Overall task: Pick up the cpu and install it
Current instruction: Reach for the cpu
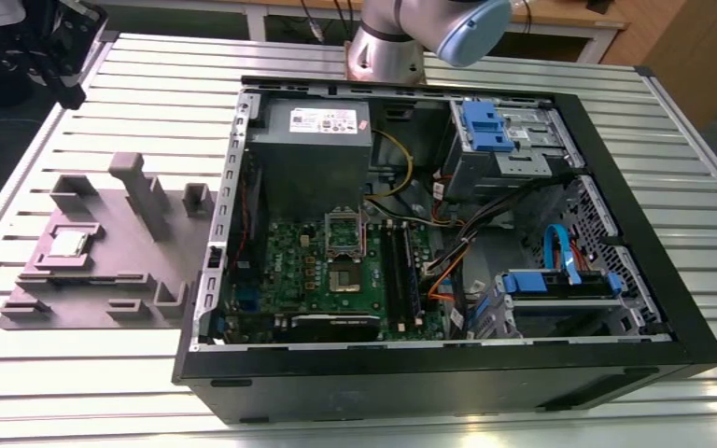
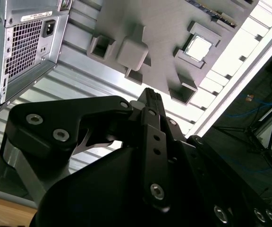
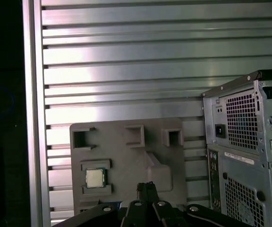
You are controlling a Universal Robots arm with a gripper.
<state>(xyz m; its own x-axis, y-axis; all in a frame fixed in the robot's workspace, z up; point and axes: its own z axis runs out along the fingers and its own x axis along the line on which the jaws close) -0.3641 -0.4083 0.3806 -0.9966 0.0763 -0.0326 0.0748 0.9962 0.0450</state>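
Note:
The cpu point(image 1: 70, 245), a small silvery square chip, lies in a recess of the grey fixture plate point(image 1: 109, 280) on the slatted table, at the exterior view's left of the open computer case point(image 1: 433, 373). Both wrist views show the cpu point(image 2: 198, 48) point(image 3: 95, 178) well below my gripper point(image 2: 151, 94) point(image 3: 146, 187), off to one side of the fingertips. The black fingers are pressed together with nothing between them. Inside the case, the motherboard's metal socket frame point(image 1: 344, 231) stands open.
The grey plate point(image 3: 126, 156) has raised blocks and posts point(image 1: 141, 191) around the chip. A grey power-supply box point(image 1: 309, 149), cables and blue drive brackets point(image 1: 484, 126) fill the case. The case's rear panel point(image 3: 249, 151) stands beside the plate. The table edge point(image 3: 32, 118) is close to the plate.

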